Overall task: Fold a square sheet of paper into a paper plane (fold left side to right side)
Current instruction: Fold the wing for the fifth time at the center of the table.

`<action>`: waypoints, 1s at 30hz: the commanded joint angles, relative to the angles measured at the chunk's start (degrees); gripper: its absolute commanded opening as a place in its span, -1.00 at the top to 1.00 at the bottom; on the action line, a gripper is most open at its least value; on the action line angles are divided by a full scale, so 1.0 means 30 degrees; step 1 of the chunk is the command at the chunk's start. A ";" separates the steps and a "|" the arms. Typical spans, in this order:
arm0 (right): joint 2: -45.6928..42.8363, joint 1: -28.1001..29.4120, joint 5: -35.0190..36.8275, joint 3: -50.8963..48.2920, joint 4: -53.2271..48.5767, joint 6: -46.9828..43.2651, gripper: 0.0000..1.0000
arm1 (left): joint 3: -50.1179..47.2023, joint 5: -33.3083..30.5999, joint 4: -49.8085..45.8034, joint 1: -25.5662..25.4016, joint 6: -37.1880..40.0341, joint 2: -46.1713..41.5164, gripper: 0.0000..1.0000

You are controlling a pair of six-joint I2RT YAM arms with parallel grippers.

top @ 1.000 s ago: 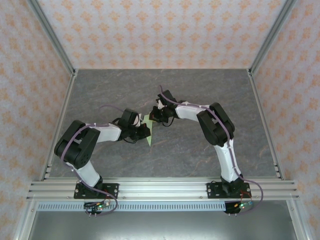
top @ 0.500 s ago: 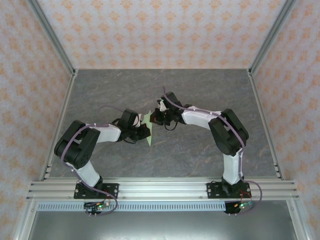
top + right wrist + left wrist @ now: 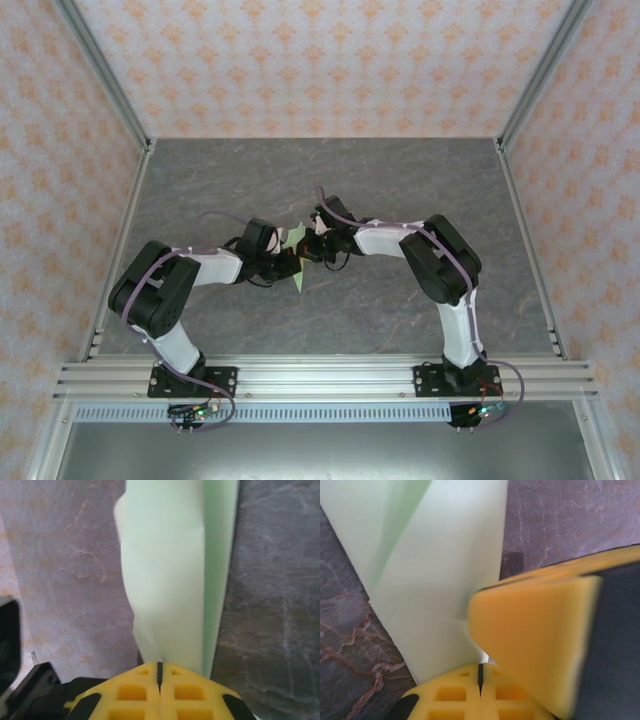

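the left tool (image 3: 480, 667) is pinching shut on the pale green paper (image 3: 435, 580), its two yellow fingers meeting at a thin seam with the paper's lower edge running into it. a big blurred yellow pad (image 3: 535, 640), probably the other arm's finger, is crowding in just beside that grip. the right tool (image 3: 159, 666) is likewise clamping closed on the paper (image 3: 165, 565), which is stretching away from it as a narrow strip, one layer bowing loosely over another. from above, the left tool (image 3: 284, 264) and right tool (image 3: 311, 249) are sitting almost nose to nose near the middle of the surface, with the paper (image 3: 299, 278) between them, its tip pointing toward the near edge.

the step in hand is looking like bringing the left half over onto the right. to do it well, one tool should be anchoring its edge while the other is carrying its layer across in a low arc, so the edges are lining up before anything is being pressed. the paper is thin and bulging, so pulling the grips apart is risking a tear, and pushing them together a stray crease.

an aluminium rail (image 3: 320, 375) carrying the arm bases is running along the near edge. beyond it the grey marbled surface (image 3: 400, 180) is spreading wide around the work. farther back, walls (image 3: 320, 60) papered in a pale orange floral pattern are closing in the cell, with aluminium posts (image 3: 106, 70) running up the corners.
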 commanded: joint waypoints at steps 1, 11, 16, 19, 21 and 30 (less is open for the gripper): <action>0.0672 0.0093 0.0180 0.0638 -0.0156 -0.0068 1.00 | -0.0414 -0.1619 -0.1542 -0.0178 0.0347 0.0607 1.00; 0.1296 -0.0071 0.2561 0.1935 -0.2953 -0.2713 1.00 | -0.0433 -0.1823 -0.1791 -0.0168 0.0511 0.0725 1.00; 0.1547 -0.0530 0.2448 0.2312 -0.2445 -0.2891 1.00 | -0.0550 -0.1845 -0.1791 -0.0161 0.0515 0.0718 1.00; 0.1770 -0.0729 0.2332 0.2808 -0.2437 -0.3152 1.00 | -0.0588 -0.1859 -0.1820 -0.0158 0.0549 0.0750 1.00; 0.1964 -0.0888 0.2226 0.3154 -0.2421 -0.3220 1.00 | -0.0623 -0.1881 -0.1801 -0.0184 0.0552 0.0776 1.00; 0.2846 -0.1541 0.2062 0.4772 -0.2903 -0.3796 1.00 | -0.0709 -0.1882 -0.1792 -0.0175 0.0523 0.0783 1.00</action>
